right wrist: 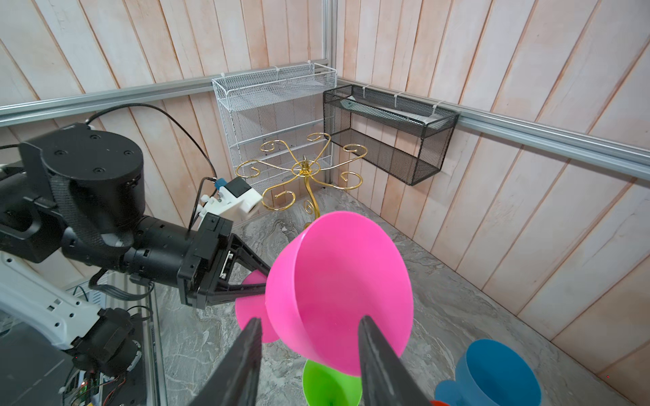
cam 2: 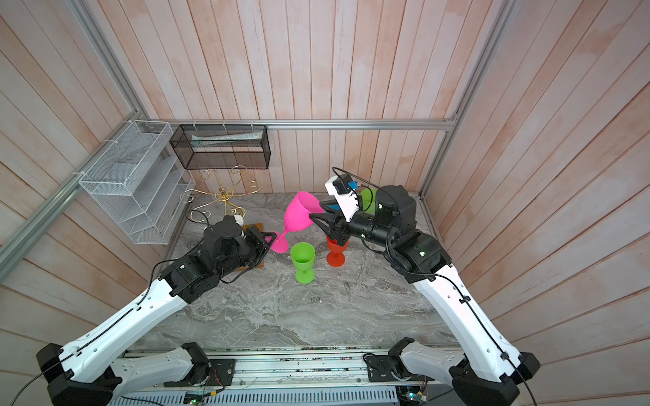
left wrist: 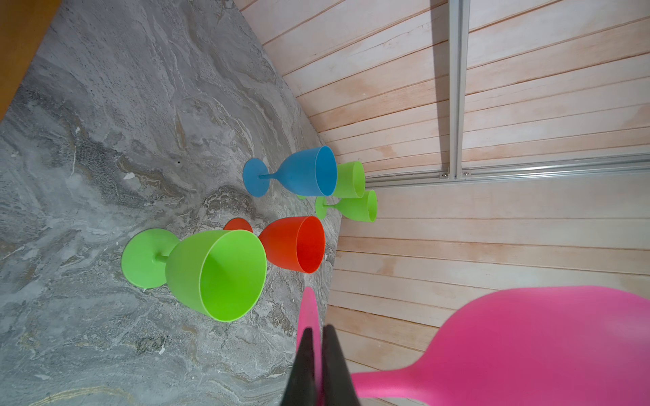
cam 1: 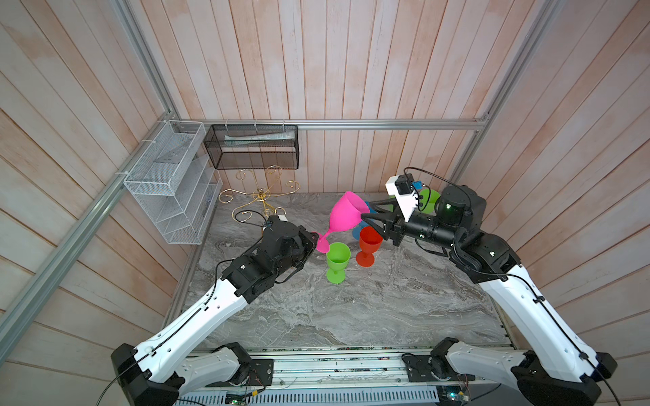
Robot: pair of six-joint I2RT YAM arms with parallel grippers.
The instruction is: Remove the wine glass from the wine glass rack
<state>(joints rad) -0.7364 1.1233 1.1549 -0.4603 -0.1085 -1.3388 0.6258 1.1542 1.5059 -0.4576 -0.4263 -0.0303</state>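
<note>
Pink wine glass off wine glass rack. My left hand pinches its foot; right hand half-wide round its bowl, grip unclear. Probably only set-down left.

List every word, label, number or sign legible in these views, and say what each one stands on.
No text can be read in any view.
white packet lying in the black mesh basket: dark print shows on it, too small and blurred to read.
pink wine glass: no marking visible.
wine glass rack: bare gold wire, no label visible.
</note>
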